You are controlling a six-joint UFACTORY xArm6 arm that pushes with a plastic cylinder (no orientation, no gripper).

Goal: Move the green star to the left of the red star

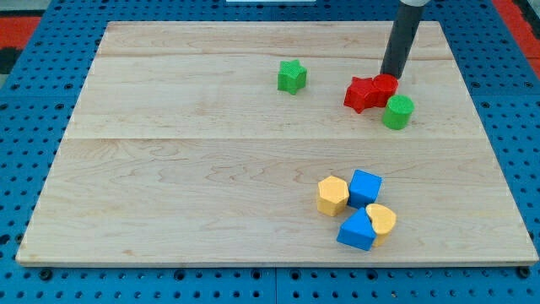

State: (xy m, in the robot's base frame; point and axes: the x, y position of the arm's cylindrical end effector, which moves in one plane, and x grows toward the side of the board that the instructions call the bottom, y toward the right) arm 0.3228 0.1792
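The light, rigid green star looked ready to slide if nudged on a flat side, while my tip, a jawless end effector, sat at the red blocks to its right.

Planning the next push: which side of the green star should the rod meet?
My tip has no fingers, so push only. Meet the green star on its left face, nudging it right toward the red star, stopping short. It sits free there.

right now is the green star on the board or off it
On the board. The green star rests flat on the wooden board near the view's top, apart from the red star; my tip is beside the red blocks.
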